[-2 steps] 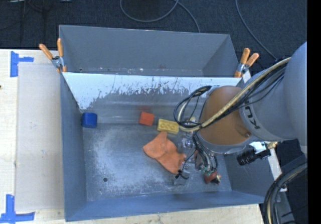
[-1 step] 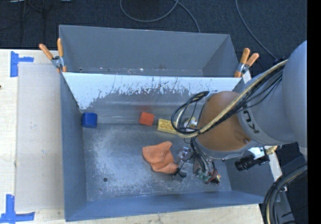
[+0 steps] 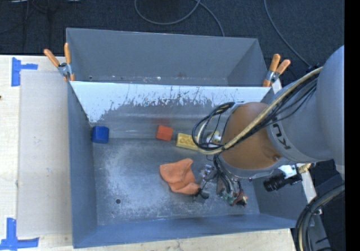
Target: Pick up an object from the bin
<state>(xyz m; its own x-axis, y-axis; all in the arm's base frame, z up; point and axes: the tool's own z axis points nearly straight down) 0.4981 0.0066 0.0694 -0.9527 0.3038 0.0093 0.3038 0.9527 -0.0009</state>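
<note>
Gripper (image 3: 205,189) hung low in the bin (image 3: 82,188), at the 4 o'clock edge of a crumpled orange cloth (image 3: 175,174) near the floor's middle; whether it was clenched or released could not be told. From the cloth, a red cube (image 3: 163,133) lay at 12 o'clock, a yellow block (image 3: 184,141) at 1 o'clock, and a blue cube (image 3: 100,134) well apart at 10 o'clock, all by the far wall

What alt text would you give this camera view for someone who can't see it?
A robot arm's gripper sits in a grey metal bin, right beside a crumpled orange lump. A yellow block, red cube and blue cube lie farther back.
</note>
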